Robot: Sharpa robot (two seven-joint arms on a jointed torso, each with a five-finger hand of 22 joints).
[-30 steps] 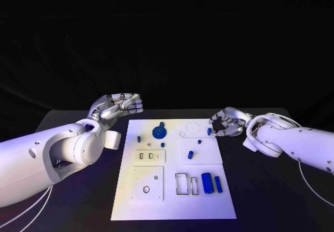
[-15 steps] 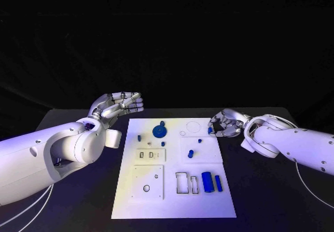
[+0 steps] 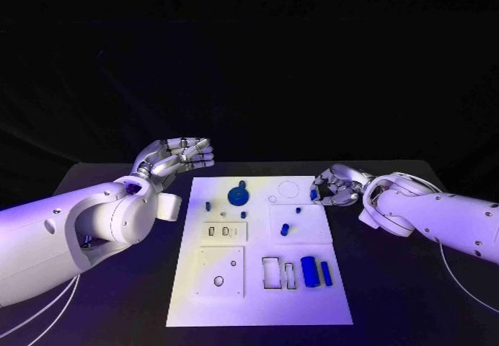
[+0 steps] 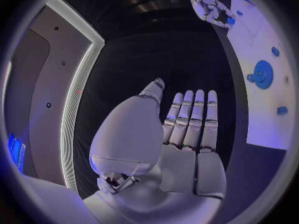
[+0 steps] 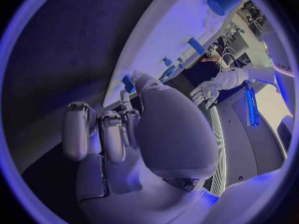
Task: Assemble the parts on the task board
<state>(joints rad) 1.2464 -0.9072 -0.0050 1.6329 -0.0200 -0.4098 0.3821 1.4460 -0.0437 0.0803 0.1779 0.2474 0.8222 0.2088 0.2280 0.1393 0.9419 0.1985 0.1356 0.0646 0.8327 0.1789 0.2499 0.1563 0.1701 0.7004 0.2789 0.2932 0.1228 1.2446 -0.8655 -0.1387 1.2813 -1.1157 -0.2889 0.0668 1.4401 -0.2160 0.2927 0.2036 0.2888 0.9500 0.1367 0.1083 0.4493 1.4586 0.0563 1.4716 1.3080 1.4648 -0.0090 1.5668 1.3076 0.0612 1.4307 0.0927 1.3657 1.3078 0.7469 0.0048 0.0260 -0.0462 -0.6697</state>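
Matte white flat board lies mid-table on the black tabletop. Left hand, glossy silver, at the board's 10 o'clock, released, fingers straight. Right hand at 2 o'clock pinches a small blue part. Toothed blue gear at 12; blue cylinder at 5. No readable writing.

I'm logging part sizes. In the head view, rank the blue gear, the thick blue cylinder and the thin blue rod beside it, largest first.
1. Thick blue cylinder, though the blue gear looks close to it and lies farther from the camera, so this is unsure.
2. Blue gear.
3. Thin blue rod, plainly slimmest.
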